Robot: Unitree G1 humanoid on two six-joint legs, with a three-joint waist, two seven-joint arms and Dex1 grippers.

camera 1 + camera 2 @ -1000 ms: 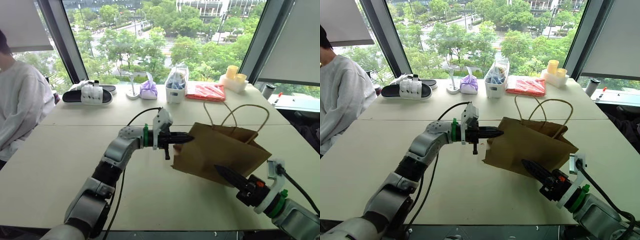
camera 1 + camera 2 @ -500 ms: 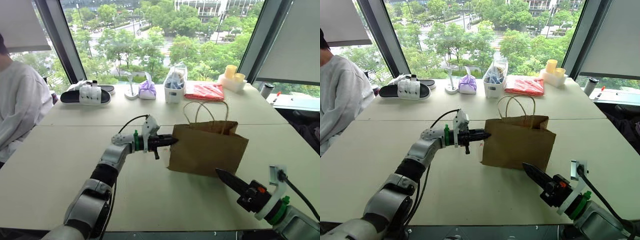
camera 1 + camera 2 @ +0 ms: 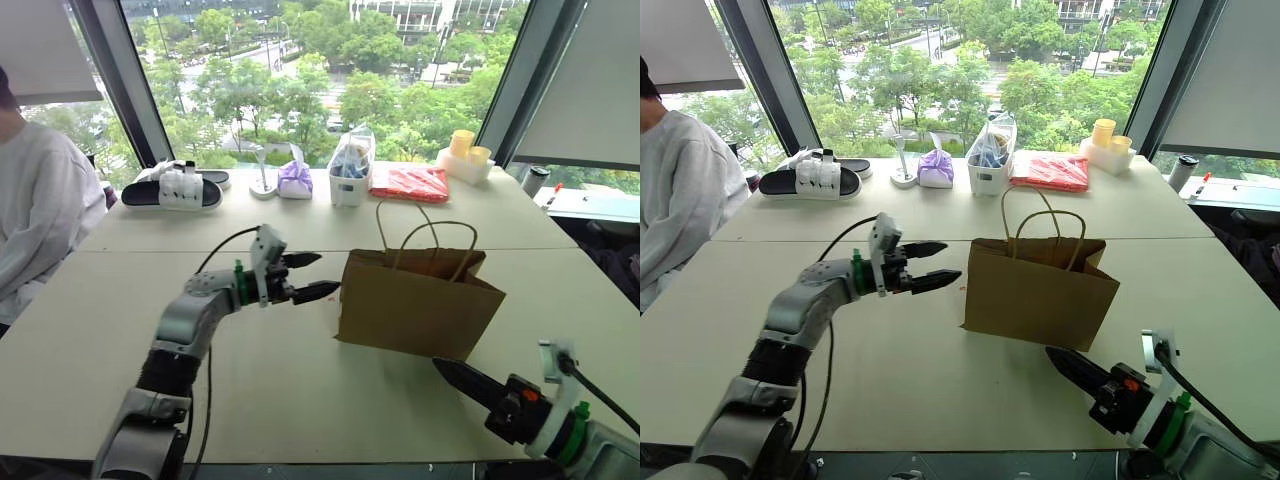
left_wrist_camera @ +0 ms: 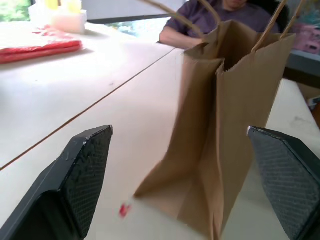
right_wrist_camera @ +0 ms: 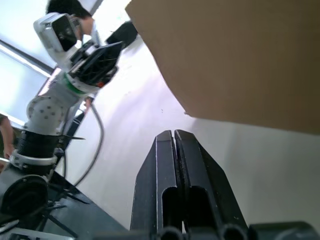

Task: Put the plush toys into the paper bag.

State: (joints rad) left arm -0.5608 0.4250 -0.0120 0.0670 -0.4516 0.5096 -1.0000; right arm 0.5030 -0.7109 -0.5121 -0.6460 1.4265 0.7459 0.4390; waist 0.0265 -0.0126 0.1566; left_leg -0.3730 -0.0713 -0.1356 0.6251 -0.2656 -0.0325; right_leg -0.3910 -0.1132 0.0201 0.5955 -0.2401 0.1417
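The bag (image 3: 420, 305) is standing upright mid-table (image 3: 300, 400), handles (image 3: 425, 235) sticking up, mouth open at the top. The left gripper (image 3: 312, 276) is hovering just left of it, fingers spread wide with nothing between them, not touching the paper. The right gripper (image 3: 462, 379) is sitting near the bag's front right corner, fingers pressed together, empty. Can't tell where the toys are.

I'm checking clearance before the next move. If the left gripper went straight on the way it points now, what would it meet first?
Most likely the paper bag. The left gripper, jaws open, points level toward the bag's narrow side, which stands upright just ahead between its fingers in the left wrist view. Only bare table lies between them.
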